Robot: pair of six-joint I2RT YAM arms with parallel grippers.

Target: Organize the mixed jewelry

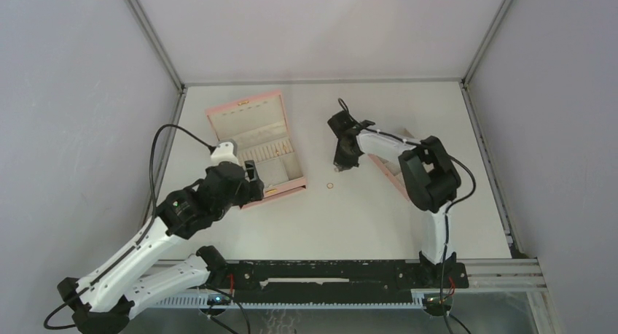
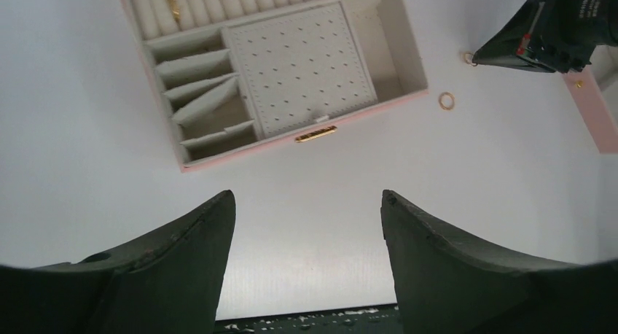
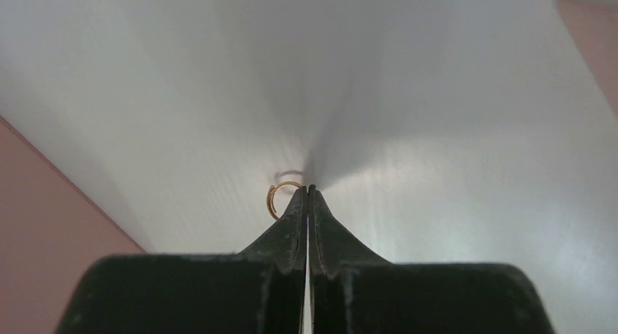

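The sorting looked to be in its early or middle stretch. The right claw (image 3: pixel 307 189) was pressed shut, and a copper ring (image 3: pixel 280 198) stood on edge at its tips, apparently pinched there and raised off the bench (image 1: pixel 364 217), since a faint shadow lay beneath it. A second ring (image 1: pixel 330 184) lay loose on the bench at about 7 o'clock from that claw, between it and the front corner of the open pink box (image 1: pixel 255 146). In the left wrist view two small gold pieces (image 2: pixel 173 6) sat among the ring rolls at the box's far end, probably ones already filed; I could not tell their shape. No other loose rings showed, so how many remained was unclear. At the least, the held one and the loose one had yet to be placed.

The left claw (image 2: pixel 306 195) hung spread wide and empty, just off the box's near edge at 6 o'clock. A second pink box (image 1: pixel 385 166) lay under the right arm.

The bench was plain matte white. Pale grey walls closed it in on three sides, with metal posts at the far corners and a black rail along the near edge.
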